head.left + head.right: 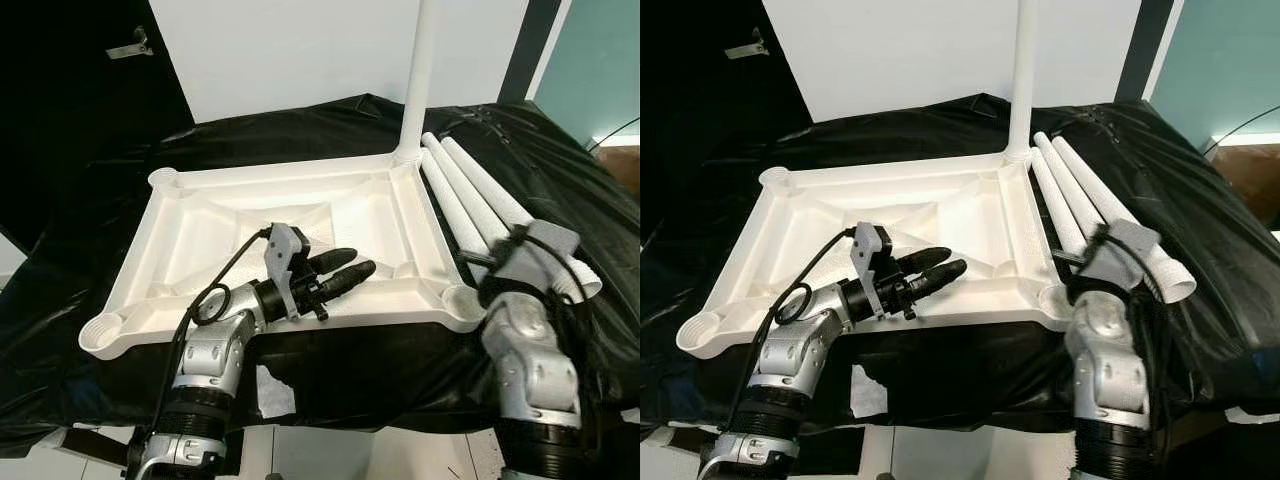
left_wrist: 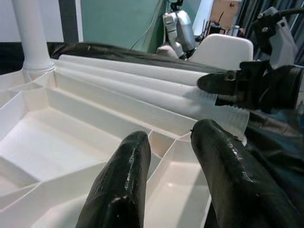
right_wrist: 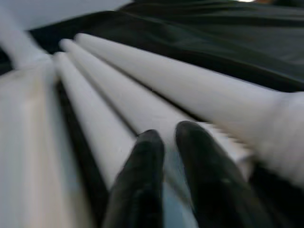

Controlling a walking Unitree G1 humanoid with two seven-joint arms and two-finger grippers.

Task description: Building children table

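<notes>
A white table top lay upside down on a bench covered with a black sheet. It looked like a big tray with ribs inside and a round cup at each corner. One white leg already stood straight up in the far right corner cup. Three loose legs lay side by side on the sheet, just beside the right edge of the table top, reaching from the far corner toward the near one.

The left gripper hung over the near edge of the table top, pointing toward the near right corner. Its two fingers were a little apart and held nothing.

The right gripper was down at the near ends of the loose legs. Its fingers sat close together, with their tips on the middle leg. I could not tell if they had hold of it.
</notes>
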